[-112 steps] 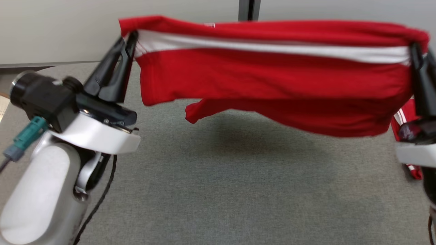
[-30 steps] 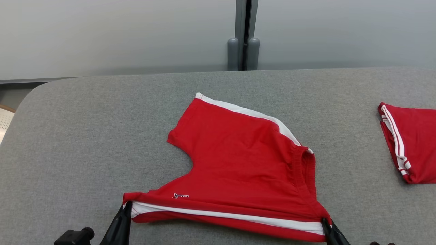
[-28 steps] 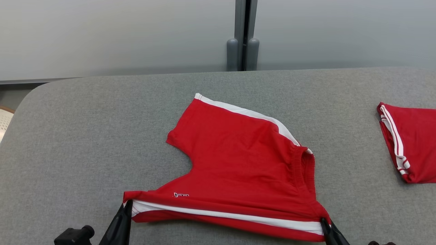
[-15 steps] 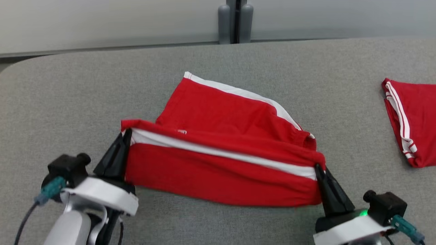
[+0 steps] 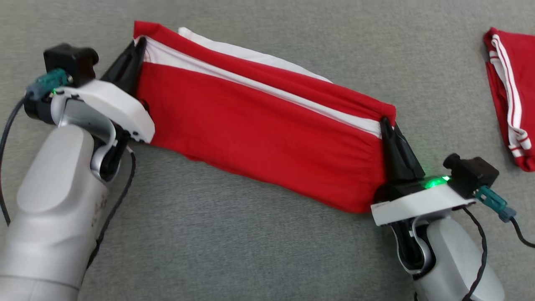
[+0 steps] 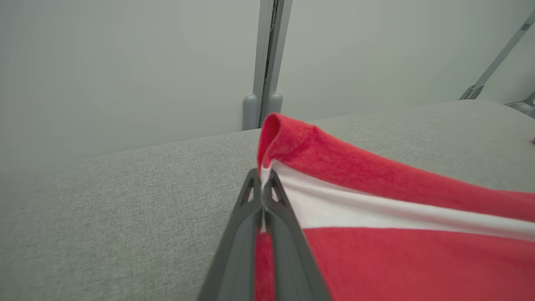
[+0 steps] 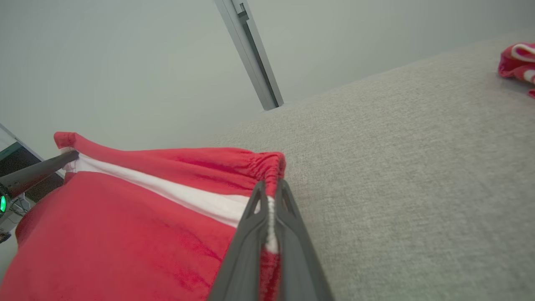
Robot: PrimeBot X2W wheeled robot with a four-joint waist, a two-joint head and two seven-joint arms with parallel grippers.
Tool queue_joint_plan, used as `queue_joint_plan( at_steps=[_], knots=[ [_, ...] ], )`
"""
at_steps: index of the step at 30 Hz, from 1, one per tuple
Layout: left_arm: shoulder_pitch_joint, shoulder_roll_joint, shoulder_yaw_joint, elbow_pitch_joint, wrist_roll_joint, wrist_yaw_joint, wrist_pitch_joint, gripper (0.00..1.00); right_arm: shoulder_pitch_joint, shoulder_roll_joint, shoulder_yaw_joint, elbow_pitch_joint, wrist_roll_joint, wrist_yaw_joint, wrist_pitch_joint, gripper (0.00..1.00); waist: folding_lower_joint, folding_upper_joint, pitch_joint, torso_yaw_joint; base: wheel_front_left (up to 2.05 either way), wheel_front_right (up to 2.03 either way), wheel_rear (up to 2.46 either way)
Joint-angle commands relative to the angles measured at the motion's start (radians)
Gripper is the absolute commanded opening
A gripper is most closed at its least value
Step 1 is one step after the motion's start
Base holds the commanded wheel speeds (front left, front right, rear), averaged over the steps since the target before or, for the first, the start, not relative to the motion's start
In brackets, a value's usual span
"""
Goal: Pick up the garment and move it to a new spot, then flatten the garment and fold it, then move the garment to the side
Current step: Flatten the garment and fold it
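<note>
Head view: the red garment (image 5: 259, 125) with white stripes runs as a long band from the upper left of the frame down to the right of centre, doubled over on itself above the grey counter (image 5: 250, 242). The left claw (image 5: 140, 42) has its two dark fingers pressed together on the garment's upper-left corner, just where a white stripe starts. The right claw (image 5: 383, 122) is clamped the same way on the opposite corner, at the gathered waistband. Between the two claws the gripped edge is drawn fairly taut, and the red cloth falls from it toward the bottom of the frame. Another white-striped layer peeks out beyond the held edge, toward the top of the frame. Whether the lower hem rests on the counter cannot be told.

A green light (image 5: 432, 182) glows on the right wrist, and a dark cable (image 5: 121, 196) hangs beside the left forearm. A second red piece (image 5: 510, 79) with white stripes lies at the right edge of the frame, well apart from the held garment.

In each wrist view the arm's own fingers meet at the tips with red and white cloth squeezed between them, and the gripped corner stands clear above the counter. A pale wall (image 6: 125, 62) and a grey post (image 6: 267, 62) fill the top of the left wrist view.
</note>
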Motion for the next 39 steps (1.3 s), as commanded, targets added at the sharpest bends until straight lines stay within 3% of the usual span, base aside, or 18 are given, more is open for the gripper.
queue_joint_plan(
  at_steps=[1, 6, 7, 8, 9, 10, 11, 18, 22, 28, 33, 39],
  knots=[
    [-0.071, 0.011, -0.011, 0.073, -0.012, -0.002, -0.003, 0.0, -0.034, -0.003, 0.017, 0.024, 0.035, -0.002, -0.016, 0.0, 0.0, 0.0, 0.053, -0.054, 0.0, 0.0, 0.0],
    [-0.161, 0.006, -0.071, 0.239, -0.056, -0.003, 0.029, 0.0, -0.079, -0.004, 0.058, 0.079, 0.076, -0.002, -0.022, 0.0, 0.0, 0.0, 0.07, -0.084, 0.0, 0.0, 0.0],
    [-0.169, 0.004, -0.085, 0.263, -0.066, -0.003, 0.032, 0.18, -0.083, -0.004, 0.066, 0.09, 0.078, -0.002, -0.021, 0.04, 0.0, 0.0, 0.072, -0.086, 0.0, 0.0, 0.0],
    [-0.178, 0.003, -0.096, 0.28, -0.073, -0.003, 0.024, 0.52, -0.086, -0.004, 0.07, 0.098, 0.082, -0.002, -0.022, 0.43, 0.0, 0.0, 0.073, -0.088, 0.0, 0.0, 0.0],
    [-0.178, 0.003, -0.096, 0.28, -0.073, -0.003, 0.024, 0.52, -0.086, -0.004, 0.07, 0.098, 0.082, -0.002, -0.022, 0.43, 0.0, 0.0, 0.073, -0.088, 0.0, 0.0, 0.0],
    [-0.182, 0.001, -0.11, 0.297, -0.079, -0.003, 0.016, 1.0, -0.088, -0.004, 0.069, 0.096, 0.079, -0.002, -0.022, 0.85, 0.0, 0.0, 0.073, -0.087, 0.0, 0.0, 0.0],
    [-0.182, -0.005, -0.122, 0.309, -0.092, -0.003, 0.007, 1.0, -0.088, -0.005, 0.065, 0.091, 0.07, -0.002, -0.022, 1.0, 0.0, 0.0, 0.073, -0.085, 0.0, 0.0, 0.0],
    [-0.165, 0.0, -0.151, 0.341, -0.094, 0.001, -0.165, 1.0, -0.048, -0.002, 0.014, -0.022, -0.089, -0.001, -0.023, 1.0, 0.0, 0.0, 0.049, -0.058, 0.0, 0.0, 0.0],
    [-0.119, -0.012, -0.117, 0.285, -0.072, 0.049, -0.212, 1.0, 0.0, -0.005, -0.027, -0.097, -0.176, -0.001, -0.023, 1.0, 0.0, 0.0, 0.016, -0.034, 0.0, 0.0, 0.0],
    [0.095, -0.026, 0.062, -0.067, 0.021, 0.145, -0.213, 1.0, 0.071, -0.023, -0.106, -0.172, -0.247, -0.001, -0.023, 1.0, 0.0, 0.0, -0.05, 0.013, 0.0, 0.0, 0.0],
    [0.275, -0.045, 0.153, -0.244, 0.09, 0.172, -0.213, 1.0, 0.111, -0.035, -0.143, -0.189, -0.273, -0.001, -0.022, 1.0, 0.0, 0.0, -0.1, 0.026, 0.0, 0.0, 0.0],
    [0.461, -0.052, 0.205, -0.359, 0.145, 0.19, -0.213, 1.0, 0.171, -0.043, -0.167, -0.218, -0.284, -0.001, -0.002, 1.0, 0.0, 0.0, -0.153, 0.038, 0.0, 0.0, 0.0]
  ],
)
